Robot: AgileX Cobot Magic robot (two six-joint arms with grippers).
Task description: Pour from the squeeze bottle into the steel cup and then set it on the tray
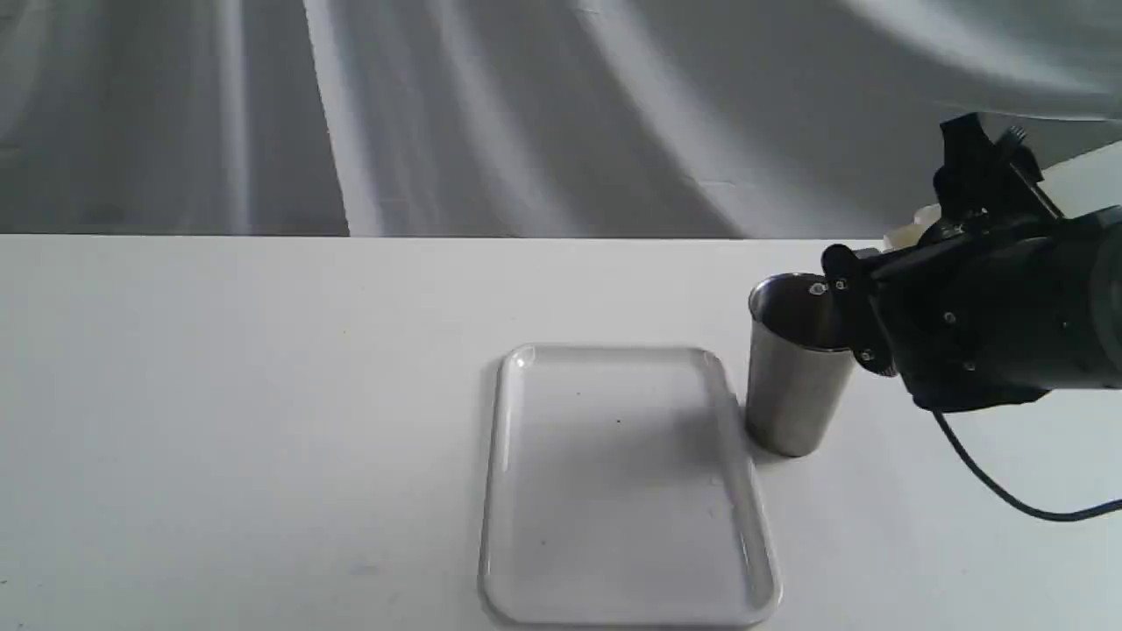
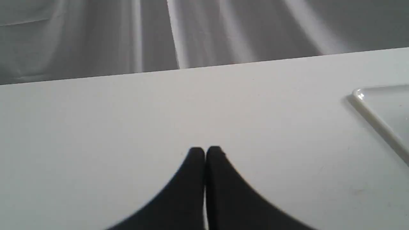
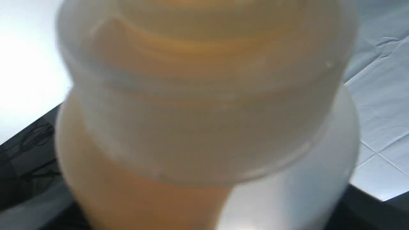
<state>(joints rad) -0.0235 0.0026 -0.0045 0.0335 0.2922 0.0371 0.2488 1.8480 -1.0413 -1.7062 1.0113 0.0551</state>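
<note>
Squeeze bottle [image 3: 204,105]: it fills the right wrist view, close up and blurred. Amber liquid lies against one side of the translucent body and the other side is pale. The nozzle is hidden, so I cannot tell which way it points or how its long axis lies.
Bottle's place: off the desk [image 1: 263,394], behind the right arm, level with the cup's mouth. Only a pale sliver shows above the arm in the exterior view.
Right pincer [image 1: 855,311]: clamped round the squeeze bottle, one black finger at the cup's rim.
Left pincer [image 2: 205,150]: fingers pressed together, holding nothing, above bare desk.
Steel cup [image 1: 798,368]: upright, mouth up, on the desk just beside the tray's far right corner.
Tray [image 1: 614,482]: flat on the desk, long axis running from near to far.
Count: one bottle, one cup, one tray, two pincers.
Surface: plain white desk.
Room: grey-white cloth [image 1: 438,114] draped behind. A black cable [image 1: 990,482] hangs under the right arm.
</note>
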